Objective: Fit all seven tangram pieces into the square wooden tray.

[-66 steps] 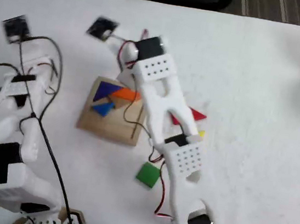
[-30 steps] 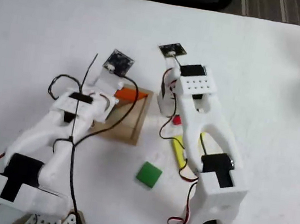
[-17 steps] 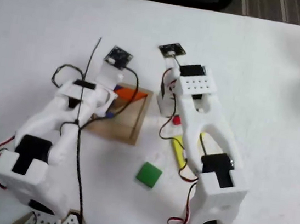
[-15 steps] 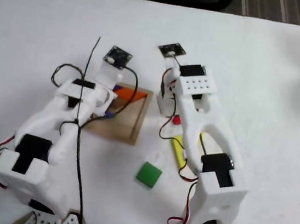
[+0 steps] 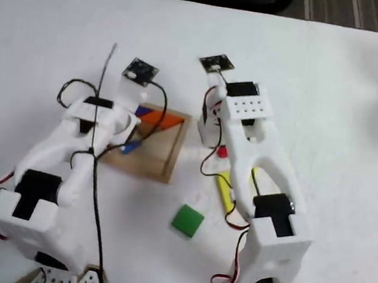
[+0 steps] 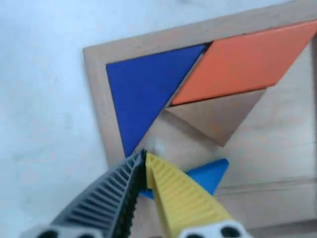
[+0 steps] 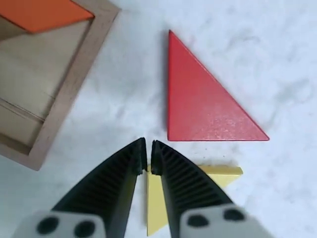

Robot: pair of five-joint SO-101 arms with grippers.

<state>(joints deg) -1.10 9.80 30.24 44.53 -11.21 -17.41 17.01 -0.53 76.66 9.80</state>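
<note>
Tangram pieces already lie four to the wooden tray (image 6: 96, 109): a dark blue triangle (image 6: 143, 91) in one corner, an orange parallelogram (image 6: 247, 59) touching it along the rim, a tan triangle (image 6: 218, 116) tucked under the orange one, and a light blue triangle (image 6: 212, 173) lying askew on the bare floor, apart from the others; the step in hand looks like settling this last one. The left gripper (image 6: 143, 159) hangs over it with its claw clenched and nothing held, tips at the piece's edge beside the dark blue point, though I cannot tell whether they touch it; a shut claw suits a nudge, so the next move likely calls for sliding or turning the small triangle flush against its neighbours. Out on the table (image 5: 320, 96), the red triangle (image 7: 203, 109) lies just beside the tray, the yellow triangle (image 7: 218, 174) next to it, and the green square (image 5: 187, 221) a little farther off; the right gripper (image 7: 148, 151) sits over the yellow one, clenched and empty, and would need to open before lifting either piece.
</note>
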